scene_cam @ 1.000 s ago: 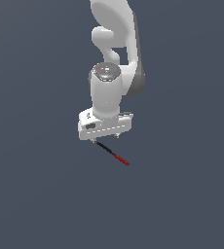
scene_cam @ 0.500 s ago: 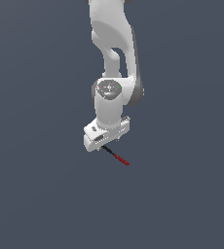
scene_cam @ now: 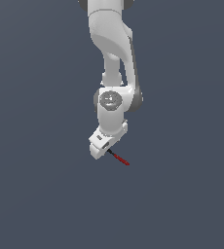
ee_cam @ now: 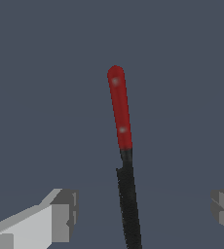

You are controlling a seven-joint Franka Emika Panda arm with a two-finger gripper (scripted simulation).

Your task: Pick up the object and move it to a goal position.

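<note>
Stick (ee_cam: 122, 146) — glossy red half, matt black half.

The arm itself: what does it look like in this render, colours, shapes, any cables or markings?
The arm is glossy white with rounded, bulbous links and dark grey bands at the joints. A grey disc cap sits on the wrist joint. The gripper has a boxy white body; its fingers are white with grey pads. No cables or markings show.

stick (ee_cam: 124, 160) black end cut off by frame | pincer (ee_cam: 143, 214) fingertips partly cropped

Open room all round the stick (ee_cam: 122, 146)
</note>
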